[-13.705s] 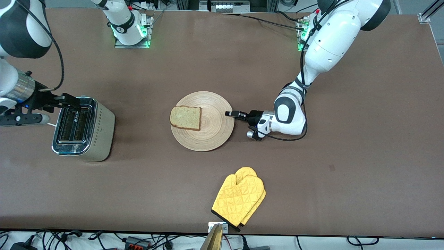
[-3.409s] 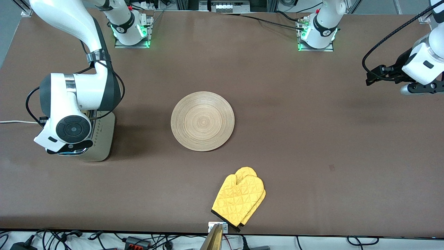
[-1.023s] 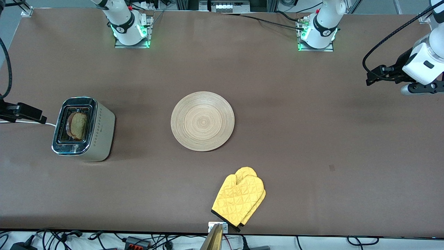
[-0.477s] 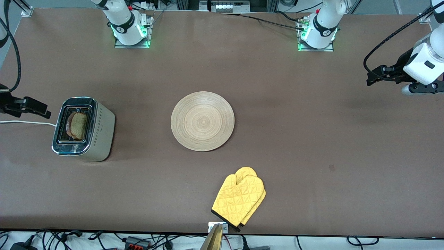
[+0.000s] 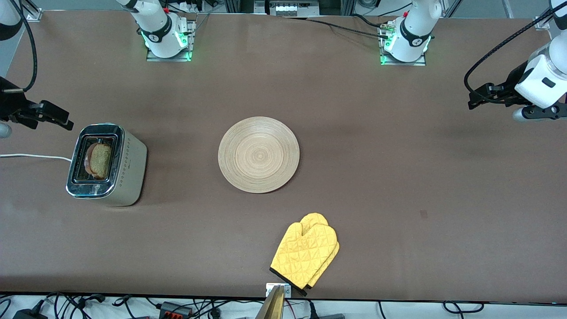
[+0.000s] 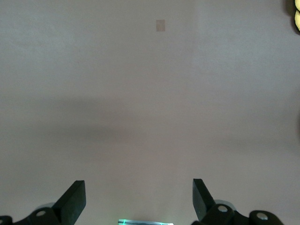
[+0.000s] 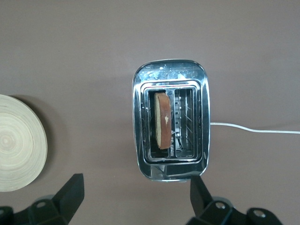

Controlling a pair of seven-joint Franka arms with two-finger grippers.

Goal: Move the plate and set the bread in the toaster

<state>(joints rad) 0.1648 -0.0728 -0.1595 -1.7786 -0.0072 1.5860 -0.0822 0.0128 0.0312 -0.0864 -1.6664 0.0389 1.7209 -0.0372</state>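
The cream and chrome toaster (image 5: 126,166) (image 7: 171,70) stands toward the right arm's end of the table. The bread (image 5: 99,160) (image 7: 163,120) stands on edge in the slot on the plate's side, its brown crust up. The bare wooden plate (image 5: 258,154) (image 7: 18,143) lies at the table's middle. My right gripper (image 5: 55,117) (image 7: 136,187) hangs open and empty above the table beside the toaster, touching nothing. My left gripper (image 5: 478,95) (image 6: 138,187) waits open over bare table at the left arm's end.
A yellow oven mitt (image 5: 305,250) lies near the table's front edge, nearer the front camera than the plate. The toaster's white cord (image 5: 35,156) (image 7: 253,129) runs off toward the right arm's end. The arm bases (image 5: 166,37) stand along the table's edge farthest from the front camera.
The right gripper has shifted a little beside the toaster, empty, and the bread has gone from the plate into the toaster's slot. The left arm has moved up and away, its gripper now open; the plate and mitt have not moved.
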